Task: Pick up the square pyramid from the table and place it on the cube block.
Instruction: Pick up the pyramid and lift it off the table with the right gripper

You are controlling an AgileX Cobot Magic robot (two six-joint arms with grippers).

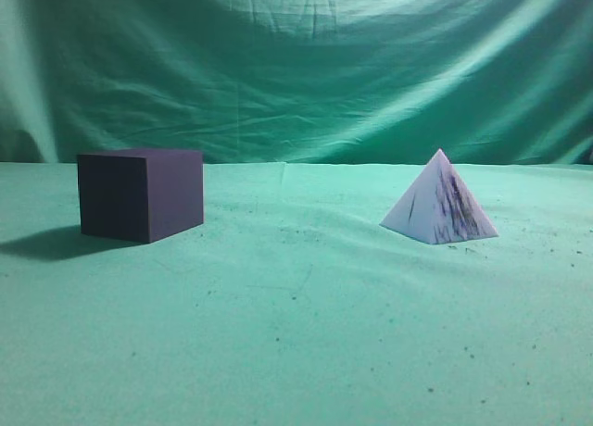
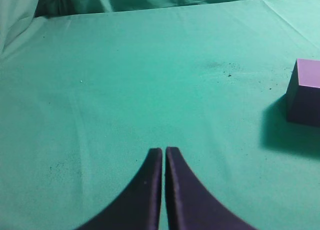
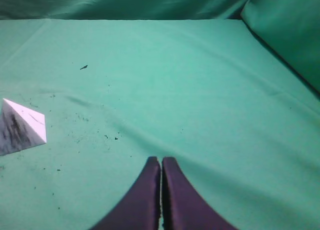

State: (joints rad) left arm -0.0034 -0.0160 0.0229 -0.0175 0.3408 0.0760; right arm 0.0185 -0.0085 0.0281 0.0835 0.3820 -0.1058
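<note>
Right pincer (image 3: 161, 162) sits pressed together and empty, so I'd spread it, then straddle the square pyramid (image 3: 22, 126) low across its base.

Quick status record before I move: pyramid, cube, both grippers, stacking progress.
square pyramid: upright on the table, on the right of the exterior view, untouched
cube block: on the left, apart from the pyramid, top bare
left gripper: shut, holding nothing, above the cloth, cube at its right
right gripper: shut, holding nothing, pyramid at its left
progress: pick not begun; pyramid not yet on the cube
</note>
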